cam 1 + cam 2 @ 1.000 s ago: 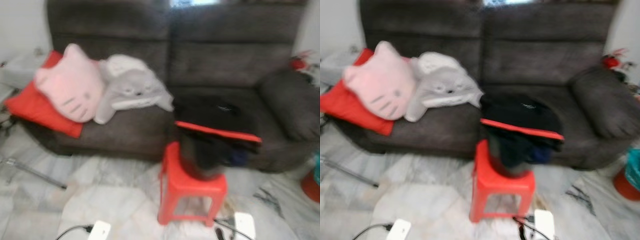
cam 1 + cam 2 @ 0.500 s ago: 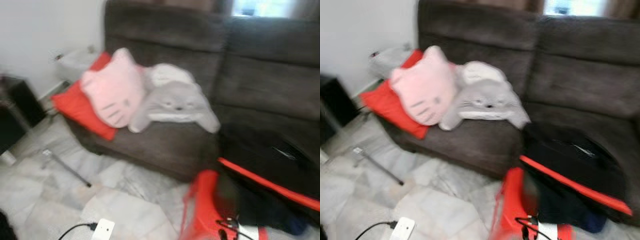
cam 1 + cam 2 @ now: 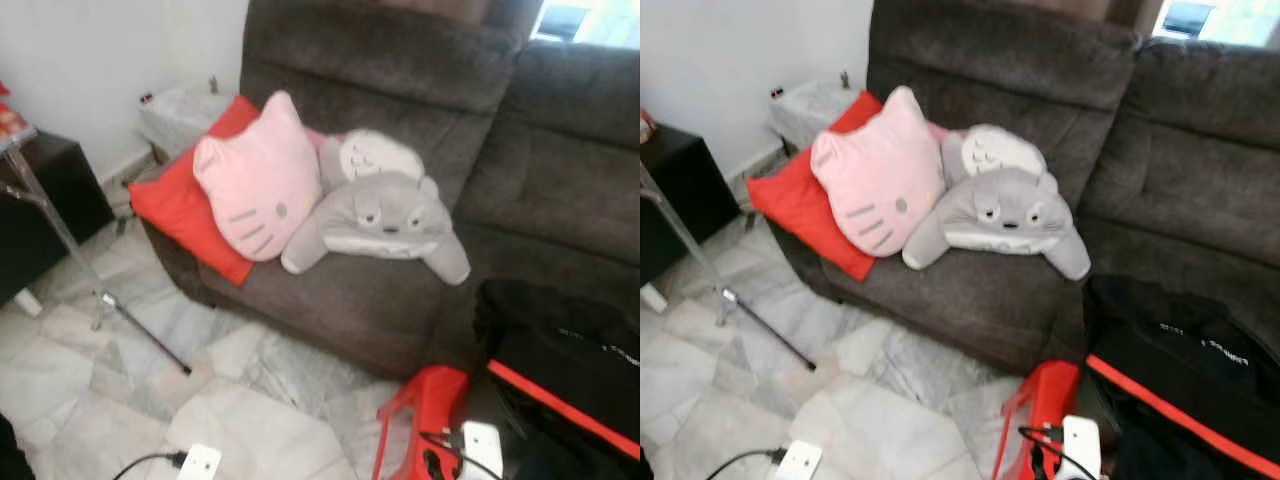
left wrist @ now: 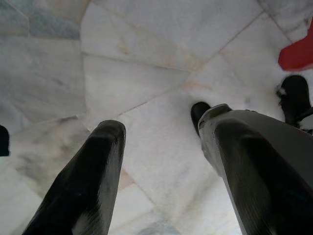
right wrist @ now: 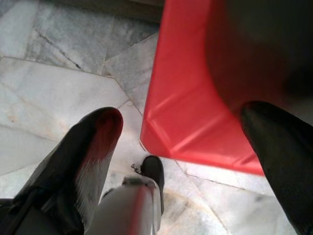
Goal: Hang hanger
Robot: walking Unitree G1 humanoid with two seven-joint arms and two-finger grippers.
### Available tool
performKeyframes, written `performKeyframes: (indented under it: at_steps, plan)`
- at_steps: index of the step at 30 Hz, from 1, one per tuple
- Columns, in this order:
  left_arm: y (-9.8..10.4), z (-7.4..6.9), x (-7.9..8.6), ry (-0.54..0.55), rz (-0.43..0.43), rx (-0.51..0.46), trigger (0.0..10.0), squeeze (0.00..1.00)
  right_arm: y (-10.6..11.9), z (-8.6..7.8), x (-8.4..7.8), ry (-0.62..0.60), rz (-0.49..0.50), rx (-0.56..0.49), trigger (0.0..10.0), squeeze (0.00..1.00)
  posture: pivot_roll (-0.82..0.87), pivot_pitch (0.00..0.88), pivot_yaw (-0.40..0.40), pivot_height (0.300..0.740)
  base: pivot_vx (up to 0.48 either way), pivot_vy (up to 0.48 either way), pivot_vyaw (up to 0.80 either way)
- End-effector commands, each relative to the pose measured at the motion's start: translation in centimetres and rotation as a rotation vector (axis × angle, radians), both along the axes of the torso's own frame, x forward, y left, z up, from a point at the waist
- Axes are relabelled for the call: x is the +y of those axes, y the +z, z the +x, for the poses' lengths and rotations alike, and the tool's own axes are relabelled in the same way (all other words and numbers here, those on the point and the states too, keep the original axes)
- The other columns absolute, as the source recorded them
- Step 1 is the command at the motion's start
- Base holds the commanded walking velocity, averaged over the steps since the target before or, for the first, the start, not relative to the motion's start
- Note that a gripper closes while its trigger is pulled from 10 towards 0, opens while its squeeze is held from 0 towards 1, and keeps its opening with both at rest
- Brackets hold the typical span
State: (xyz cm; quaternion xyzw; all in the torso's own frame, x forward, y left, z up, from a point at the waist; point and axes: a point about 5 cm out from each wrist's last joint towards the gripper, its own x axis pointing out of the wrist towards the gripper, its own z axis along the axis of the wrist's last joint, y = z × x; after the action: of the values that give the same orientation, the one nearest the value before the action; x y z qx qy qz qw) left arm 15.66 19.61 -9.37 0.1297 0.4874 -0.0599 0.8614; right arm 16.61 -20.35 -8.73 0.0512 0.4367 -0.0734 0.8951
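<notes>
While both hang low, left hand point(image 4: 161, 161) and right hand point(image 5: 190, 147) gape.

The marble floor point(image 3: 250, 420) lies open in front of the sofa point(image 3: 420, 200), crossed by a slanting metal stand leg point(image 3: 140, 335) and the white part of the robot's left gripper with its cable. A red stool point(image 3: 425, 425) and a pile of black clothes point(image 3: 570, 370) crowd the robot's right. Plush cushions point(image 3: 330, 190) fill the sofa's left seat. A dark cabinet point(image 3: 40, 215) blocks the left wall.
</notes>
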Motion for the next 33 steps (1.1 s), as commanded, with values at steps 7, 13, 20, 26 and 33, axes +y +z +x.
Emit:
performKeyframes:
  at_steps: [7,13,20,26,33]
  plan:
    - [-0.06,0.00,-0.27,-0.017,0.001,0.012,10.0,0.00,-0.16,-0.50,-0.42,-0.012,-0.007,0.018,10.0,0.00,-0.08,0.000,-0.025,0.740,0.000,0.000,0.00]
    - [-0.08,-0.03,-0.30,-0.016,0.001,0.013,10.0,0.00,-0.14,-0.47,-0.42,-0.014,-0.006,0.013,10.0,0.00,-0.08,0.000,-0.025,0.740,0.000,0.000,0.00]
    - [-0.08,-0.03,-0.31,-0.033,0.006,0.017,10.0,0.00,-0.17,-0.49,-0.36,-0.015,-0.001,0.017,10.0,0.00,-0.08,0.000,-0.024,0.740,0.000,0.000,0.00]
    - [-0.15,-0.18,-0.31,-0.019,-0.004,0.025,10.0,0.00,-0.17,-0.47,-0.31,-0.010,0.003,0.019,10.0,0.00,-0.08,0.000,-0.024,0.740,0.000,0.000,0.00]
    - [-0.15,-0.17,-0.40,-0.018,-0.010,0.021,10.0,0.00,-0.16,-0.44,-0.33,-0.006,0.002,0.018,10.0,0.00,-0.08,0.000,-0.025,0.740,-0.038,0.000,0.00]
